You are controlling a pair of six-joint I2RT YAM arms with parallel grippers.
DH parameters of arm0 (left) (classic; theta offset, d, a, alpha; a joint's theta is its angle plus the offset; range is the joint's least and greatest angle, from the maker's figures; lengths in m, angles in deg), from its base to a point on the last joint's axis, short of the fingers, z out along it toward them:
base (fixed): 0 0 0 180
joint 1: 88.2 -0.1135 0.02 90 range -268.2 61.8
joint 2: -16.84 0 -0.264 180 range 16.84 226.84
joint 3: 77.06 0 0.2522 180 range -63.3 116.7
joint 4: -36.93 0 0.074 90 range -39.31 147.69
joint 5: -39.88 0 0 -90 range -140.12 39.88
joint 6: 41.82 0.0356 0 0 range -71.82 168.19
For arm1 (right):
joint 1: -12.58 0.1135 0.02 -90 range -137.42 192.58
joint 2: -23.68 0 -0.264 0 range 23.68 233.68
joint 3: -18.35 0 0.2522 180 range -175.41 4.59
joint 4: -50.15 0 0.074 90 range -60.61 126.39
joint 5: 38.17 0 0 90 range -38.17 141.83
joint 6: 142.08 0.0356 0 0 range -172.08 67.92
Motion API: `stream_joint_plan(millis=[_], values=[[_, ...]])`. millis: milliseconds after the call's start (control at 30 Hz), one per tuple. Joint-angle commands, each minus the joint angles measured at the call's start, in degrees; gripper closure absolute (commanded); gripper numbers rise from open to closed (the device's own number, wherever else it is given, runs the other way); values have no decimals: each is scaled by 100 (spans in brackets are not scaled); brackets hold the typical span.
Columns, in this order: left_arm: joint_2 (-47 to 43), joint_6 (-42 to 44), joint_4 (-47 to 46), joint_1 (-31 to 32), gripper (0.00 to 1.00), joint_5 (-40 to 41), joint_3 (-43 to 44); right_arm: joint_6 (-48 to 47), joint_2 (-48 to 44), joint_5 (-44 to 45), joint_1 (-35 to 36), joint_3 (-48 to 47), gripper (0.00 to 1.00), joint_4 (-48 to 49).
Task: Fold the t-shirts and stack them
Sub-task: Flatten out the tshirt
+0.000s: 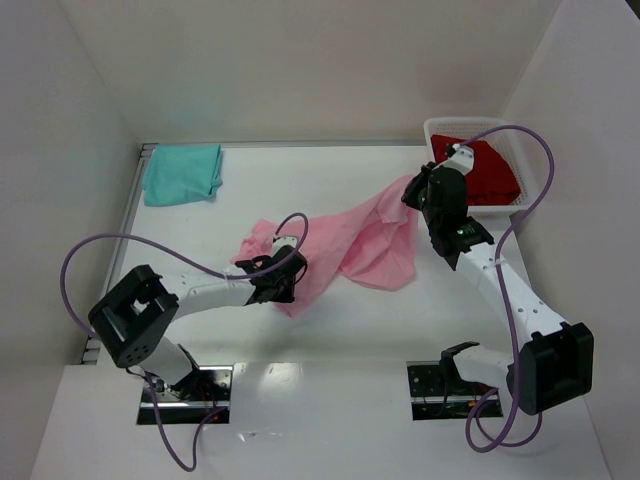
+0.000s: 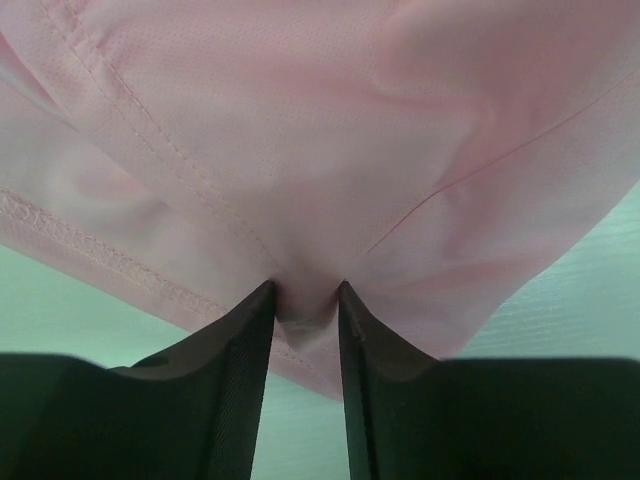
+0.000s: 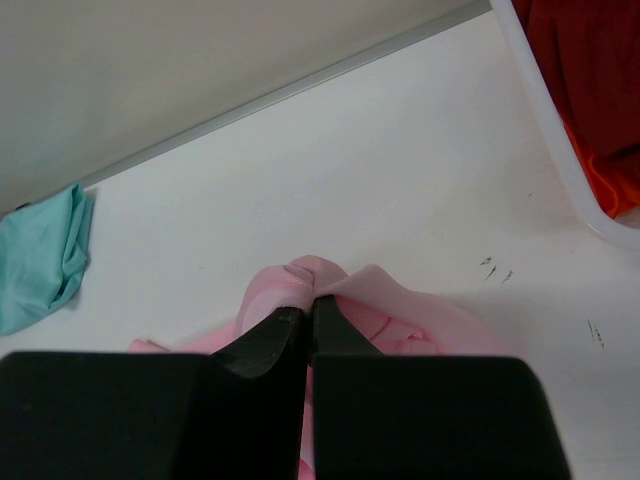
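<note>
The light pink t-shirt lies crumpled across the middle of the table, stretched between both arms. My left gripper is at its near-left edge. In the left wrist view a puckered fold of the pink t-shirt by a stitched hem lies between my closing left gripper tips. My right gripper holds the far-right end raised. The right wrist view shows my right gripper shut on a bunch of the pink t-shirt. A teal t-shirt lies folded at the far left. A red t-shirt sits in a basket.
The white basket stands at the far right corner, just beyond my right gripper; its rim shows in the right wrist view with the red t-shirt inside. White walls enclose the table on three sides. The teal t-shirt lies near the back wall.
</note>
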Motion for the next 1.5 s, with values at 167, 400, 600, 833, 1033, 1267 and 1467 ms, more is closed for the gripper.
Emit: stream_joint_plan(millis=[167,400,600,833,1033,1267,1467], values=[[116,-9,-13,17,70,110,220,-80,0,62,-49,-190,98,369],[10,-71,162,17,100,304,273,-80,0,62,-49,-190,98,369],[-709,-18,479,17,99,471,457,-80,52,62,-49,-190,98,369],[-1053,43,698,17,100,576,580,-80,52,9,-49,-190,98,421],[-1316,43,699,17,92,629,642,-80,52,9,-49,-190,98,422],[-975,96,357,17,92,427,283,-80,52,9,-49,-190,98,422],[-421,-36,180,70,100,216,167,-80,52,9,-49,-190,98,422]])
